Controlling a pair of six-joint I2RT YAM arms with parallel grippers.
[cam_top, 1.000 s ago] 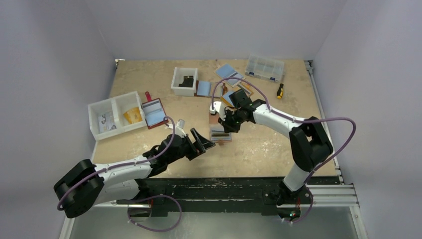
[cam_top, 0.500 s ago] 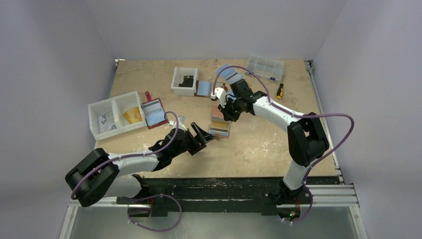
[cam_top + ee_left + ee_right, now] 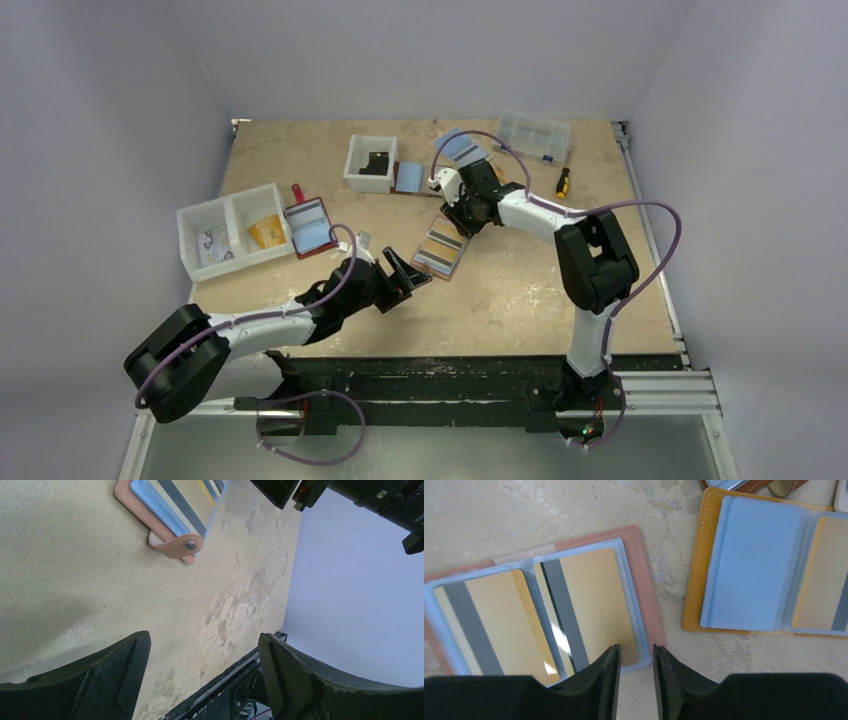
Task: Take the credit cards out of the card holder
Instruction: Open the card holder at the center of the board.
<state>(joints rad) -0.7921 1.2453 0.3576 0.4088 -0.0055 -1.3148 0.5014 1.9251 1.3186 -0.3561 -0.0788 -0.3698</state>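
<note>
The card holder (image 3: 440, 249) lies open and flat on the table, pinkish-tan with clear blue sleeves. The right wrist view shows it (image 3: 646, 587) with two gold credit cards (image 3: 584, 605) with grey stripes inside the sleeves. My right gripper (image 3: 456, 217) hovers over the holder's far corner. Its jaws (image 3: 636, 650) are a narrow gap apart with nothing between them. My left gripper (image 3: 418, 278) is wide open and empty just left of the holder. In the left wrist view (image 3: 204, 640) the holder (image 3: 165, 510) and its snap tab (image 3: 176, 545) lie ahead.
An orange wallet (image 3: 696, 565) lies open beside the holder. A two-part white bin (image 3: 228, 232), a dark red wallet (image 3: 309, 226), a small white box (image 3: 370, 163), a clear organiser (image 3: 532, 136) and a screwdriver (image 3: 563, 182) sit around the table.
My right gripper held the holder raised, carried it toward the far side and let go. The holder now lies flat and open. My left arm shifted slightly.
</note>
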